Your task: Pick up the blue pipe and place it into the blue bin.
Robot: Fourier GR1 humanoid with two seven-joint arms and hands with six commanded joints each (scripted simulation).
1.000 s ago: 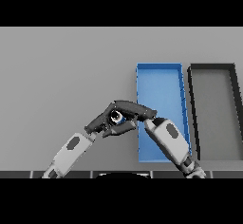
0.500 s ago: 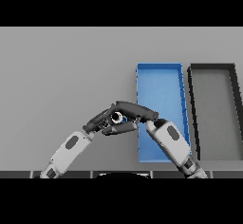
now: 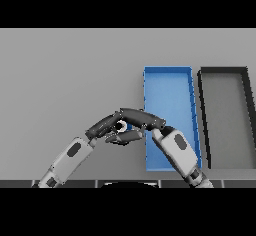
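Grey table [image 3: 65, 80] pretty much fills the view, plain and flat, with two bins sitting side by side toward the right. Count is easy: one blue bin [image 3: 169, 72], one black bin [image 3: 223, 71] just beside it on its right, one blue pipe [image 3: 124, 126], two hands.

So where's the pipe? Just left of the blue bin's near-left wall, and it looks off the table. The right hand [image 3: 142, 119] reaches out leftward over the bin's edge with its long fingers laid over the top of the pipe and the thumb tucked under, so I'd call that a closed grip on it. The left hand [image 3: 102, 125] comes in from the other side and sits right against the same spot, but I honestly can't tell what its fingers are doing; the two dark hands blur into each other there.

My read is the pick-up is basically done and the carry is what's in hand now. The next move calls for swinging the pipe right, over the bin wall with enough clearance not to clip the rim, then letting go above the bare blue floor. The left hand needs to stay out of that path.
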